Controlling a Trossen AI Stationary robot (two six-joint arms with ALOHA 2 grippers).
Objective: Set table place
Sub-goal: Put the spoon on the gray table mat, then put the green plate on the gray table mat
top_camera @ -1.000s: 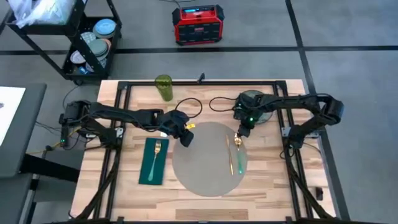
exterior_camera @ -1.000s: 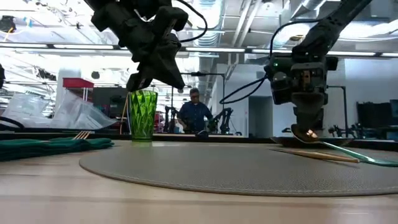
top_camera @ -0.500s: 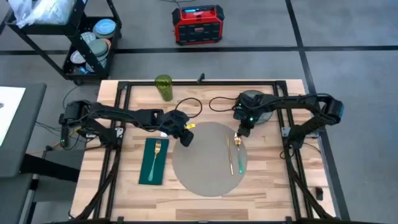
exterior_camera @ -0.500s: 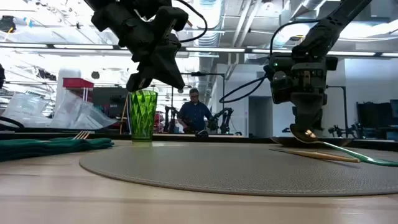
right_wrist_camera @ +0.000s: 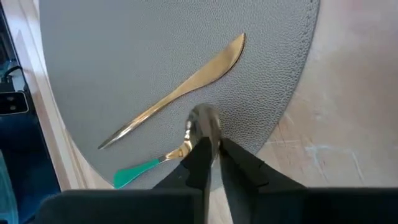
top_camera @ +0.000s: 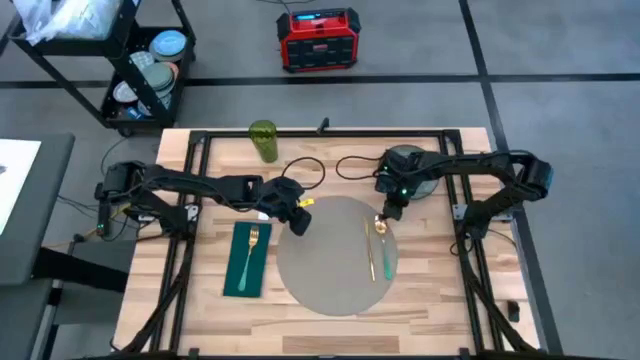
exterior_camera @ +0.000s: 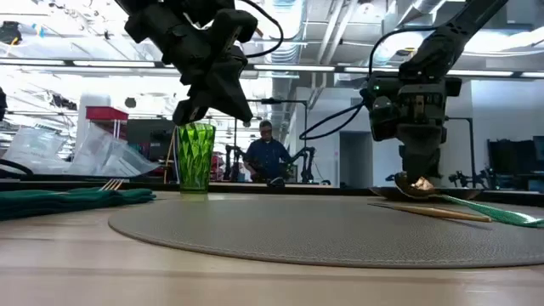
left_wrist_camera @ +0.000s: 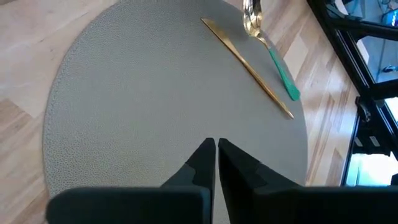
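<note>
Right fingers (right_wrist_camera: 211,163) closing near-shut over spoon (right_wrist_camera: 200,124) bowl, grip unclear | left fingers (left_wrist_camera: 216,163) idling shut, empty, over mat (top_camera: 335,255) | you're keeping spoon beside knife (top_camera: 369,248).

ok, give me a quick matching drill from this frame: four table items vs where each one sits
Items:
1. fork
2. knife
3. green glass
4. dark plate

Places:
A. far edge of the table, left of centre
B. on the round mat
C. on the green cloth
D. under the right arm, beyond the mat

Pairs: 1-C, 2-B, 3-A, 4-D
</note>
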